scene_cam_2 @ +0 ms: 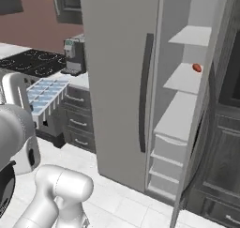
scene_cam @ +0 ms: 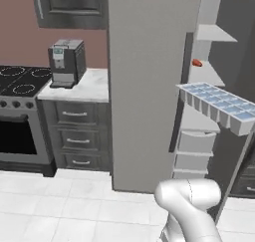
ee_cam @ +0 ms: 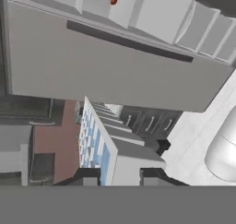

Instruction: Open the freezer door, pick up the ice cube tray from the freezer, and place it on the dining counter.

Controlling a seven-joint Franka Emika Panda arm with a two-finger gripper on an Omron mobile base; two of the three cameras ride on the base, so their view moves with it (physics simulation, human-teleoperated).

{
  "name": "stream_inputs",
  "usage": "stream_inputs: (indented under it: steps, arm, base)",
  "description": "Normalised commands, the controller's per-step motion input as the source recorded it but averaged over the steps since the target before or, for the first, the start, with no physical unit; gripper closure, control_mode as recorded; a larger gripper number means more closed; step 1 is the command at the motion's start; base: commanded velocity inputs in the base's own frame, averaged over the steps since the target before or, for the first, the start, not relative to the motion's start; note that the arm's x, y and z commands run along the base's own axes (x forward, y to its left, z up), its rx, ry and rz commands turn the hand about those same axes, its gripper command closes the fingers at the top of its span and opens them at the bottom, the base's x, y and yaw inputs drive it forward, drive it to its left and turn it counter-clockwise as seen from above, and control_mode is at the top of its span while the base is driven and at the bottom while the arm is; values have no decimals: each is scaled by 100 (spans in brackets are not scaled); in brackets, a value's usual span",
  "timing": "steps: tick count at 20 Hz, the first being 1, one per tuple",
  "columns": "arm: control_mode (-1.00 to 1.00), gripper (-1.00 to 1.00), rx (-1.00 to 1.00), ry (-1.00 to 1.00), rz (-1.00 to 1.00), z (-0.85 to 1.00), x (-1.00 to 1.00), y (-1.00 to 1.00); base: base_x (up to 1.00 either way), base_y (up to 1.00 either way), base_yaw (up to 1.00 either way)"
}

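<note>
My gripper is shut on one short end of the ice cube tray, a pale blue-grey tray with two rows of cells. I hold it in the air outside the freezer, roughly level in the left base view and beside my white hand in the right base view. The freezer door stands swung open on the right, baring white shelves and drawers. The dining counter is out of view.
A small red item lies on a freezer shelf. The appliance's other grey door, with its dark bar handle, is closed. To the left stand a coffee machine on a marble top over drawers, and a stove.
</note>
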Motion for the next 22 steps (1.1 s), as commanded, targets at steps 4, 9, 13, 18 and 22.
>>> stream_inputs:
  steps: [4, 9, 13, 18, 22]
  arm:
    - [100, 100, 0, 0, 0, 0, 0, 0]
    - [100, 100, 0, 0, 0, 0, 0, 0]
    - [100, 100, 0, 0, 0, 0, 0, 0]
    - [100, 100, 0, 0, 0, 0, 0, 0]
    - [100, 100, 0, 0, 0, 0, 0, 0]
  base:
    - [-29, 31, 61]
    - [-10, 37, 67]
    - [-3, 36, 70]
    - [0, 34, 77]
    - [0, 28, 84]
